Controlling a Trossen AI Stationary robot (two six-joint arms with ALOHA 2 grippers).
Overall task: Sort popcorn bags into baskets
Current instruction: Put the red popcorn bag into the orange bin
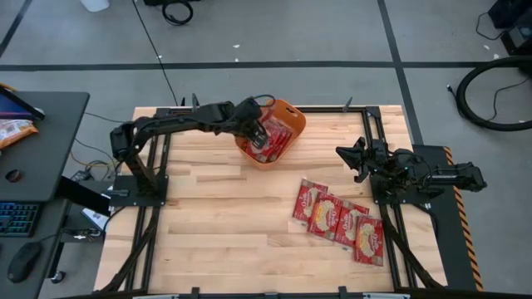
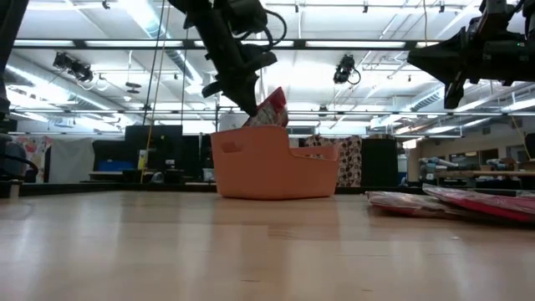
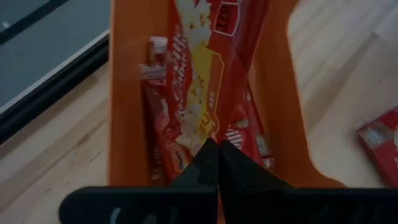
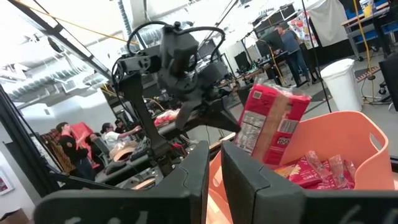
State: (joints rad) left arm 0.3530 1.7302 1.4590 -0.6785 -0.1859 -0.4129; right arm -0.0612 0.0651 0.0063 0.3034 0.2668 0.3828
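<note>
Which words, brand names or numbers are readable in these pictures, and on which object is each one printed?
None can be read for certain.
Held popcorn bag in the left gripper: white lettering, too blurred.
Its back panel: small print, too small.
Popcorn bags on the table: print too small.
Orange basket: no text shows.

Left tool (image 2: 251, 107) gripping popcorn bag (image 2: 271, 109) above orange basket (image 2: 276, 160)

print shows on the popcorn bags (image 3: 205, 74), but none of it can be read.
</note>
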